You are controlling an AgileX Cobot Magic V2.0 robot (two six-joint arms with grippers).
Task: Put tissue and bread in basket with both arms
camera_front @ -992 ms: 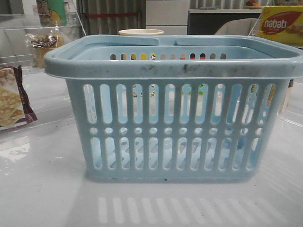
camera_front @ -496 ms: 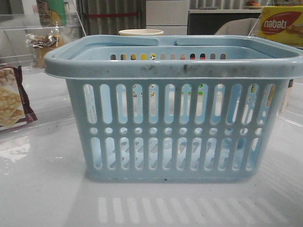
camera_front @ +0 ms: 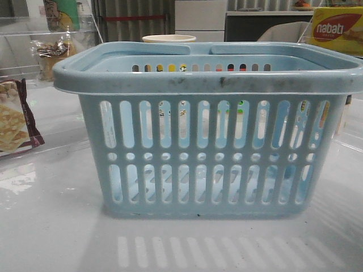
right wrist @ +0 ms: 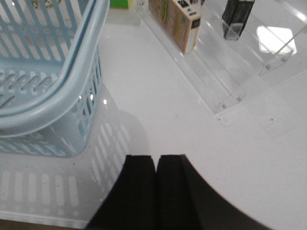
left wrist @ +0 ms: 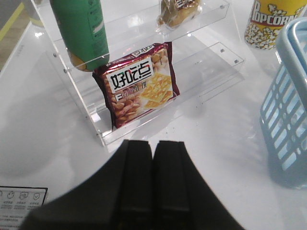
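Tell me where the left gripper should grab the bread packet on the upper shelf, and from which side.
Probably the bread packet's crinkly bulging front, approached from the shelf's open front edge: the packet lies low there, with a green bottle beside it.

1. The basket [camera_front: 210, 130] looked like light blue plastic, its thick rim dulled by dark scuffs and specks.
2. The table [camera_front: 51, 226] was a smooth, glossy white surface that mirrored the basket's slots.
3. The bread [left wrist: 178, 10] sat in crinkly clear plastic wrap.
4. The cracker packet [left wrist: 139, 84] had a shiny maroon foil-like film.
5. The shelf [left wrist: 211, 52] holding them was clear, glossy acrylic; the right shelf [right wrist: 230, 81] looked the same.
6. The left gripper [left wrist: 153, 191] and right gripper [right wrist: 156, 196] had matt black fingers.
7. The wafer box [camera_front: 337, 29] looked like printed cardboard.
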